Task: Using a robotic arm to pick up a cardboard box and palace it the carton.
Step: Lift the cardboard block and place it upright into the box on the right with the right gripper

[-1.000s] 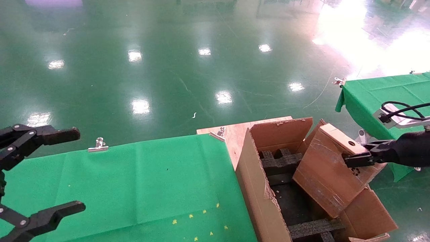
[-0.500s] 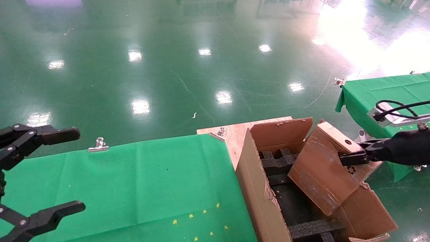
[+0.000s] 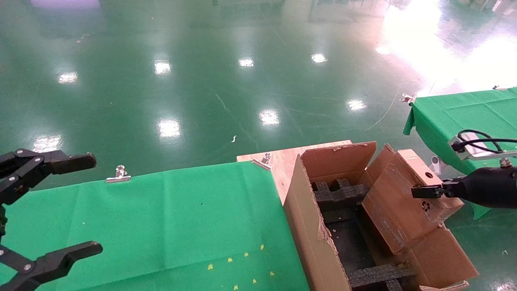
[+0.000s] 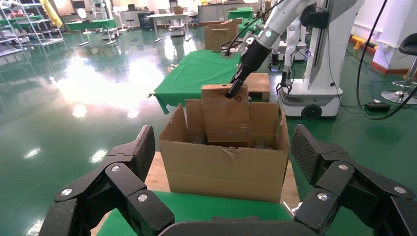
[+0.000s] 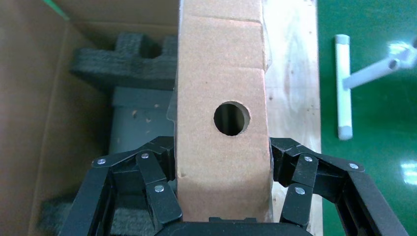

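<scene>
The cardboard box [image 3: 398, 214] is small, brown and taped, with a round hole and a recycling mark. It hangs tilted with its lower end inside the open carton [image 3: 309, 226], close against the carton's right side. My right gripper [image 3: 427, 191] is shut on the box's upper end; in the right wrist view its fingers [image 5: 164, 162] press both faces of the cardboard box [image 5: 221, 162]. The left wrist view shows the white robotic arm [image 4: 281, 17] holding the cardboard box [image 4: 226, 118] over the carton [image 4: 226, 169]. My left gripper [image 3: 87, 206] is parked open above the green table.
Black foam inserts [image 3: 339, 195] line the carton's bottom. The carton stands on a wooden board [image 3: 282, 159] beside my green-clothed table [image 3: 161, 218], which has metal clips [image 3: 118, 174] on its far edge. A second green table [image 3: 456, 109] is at the right.
The box swung a little left, then back right, and now leans closer to the carton's right side. The right gripper moved with it. The left gripper has not moved.
</scene>
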Available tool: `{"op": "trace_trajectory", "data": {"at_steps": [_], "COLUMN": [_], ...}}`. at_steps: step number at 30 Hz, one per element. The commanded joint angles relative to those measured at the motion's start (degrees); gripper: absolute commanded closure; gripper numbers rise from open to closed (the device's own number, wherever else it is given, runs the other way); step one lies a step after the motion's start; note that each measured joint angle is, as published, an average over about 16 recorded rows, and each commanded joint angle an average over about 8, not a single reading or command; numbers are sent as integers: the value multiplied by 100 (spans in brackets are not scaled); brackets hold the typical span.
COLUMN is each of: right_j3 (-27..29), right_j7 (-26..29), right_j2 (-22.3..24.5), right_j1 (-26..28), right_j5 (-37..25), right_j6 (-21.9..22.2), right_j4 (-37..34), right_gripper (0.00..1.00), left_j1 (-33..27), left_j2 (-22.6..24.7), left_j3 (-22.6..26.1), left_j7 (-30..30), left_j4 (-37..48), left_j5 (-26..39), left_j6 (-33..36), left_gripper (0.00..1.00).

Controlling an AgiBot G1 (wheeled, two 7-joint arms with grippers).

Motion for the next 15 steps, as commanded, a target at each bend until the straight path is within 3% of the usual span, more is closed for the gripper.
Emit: {"op": "trace_trajectory", "data": {"at_steps": [1, 7, 15], "right_j3": [-72, -299, -531], "right_j7": [407, 1506, 2621], "right_j2": [114, 272, 236], "right_j1": [-127, -402, -619], "right_j5": [-105, -626, -1452], "right_j6": [311, 989, 1475], "right_j4": [324, 1084, 1597], "right_gripper": [100, 100, 100], "left_j1": [0, 0, 0], "left_j2": [0, 0, 0], "left_j3": [0, 0, 1], "left_j7": [0, 0, 0], "left_j4": [0, 0, 0], "left_j5": [0, 0, -1], "left_j6": [0, 0, 0], "left_gripper": [0, 0, 0]}}
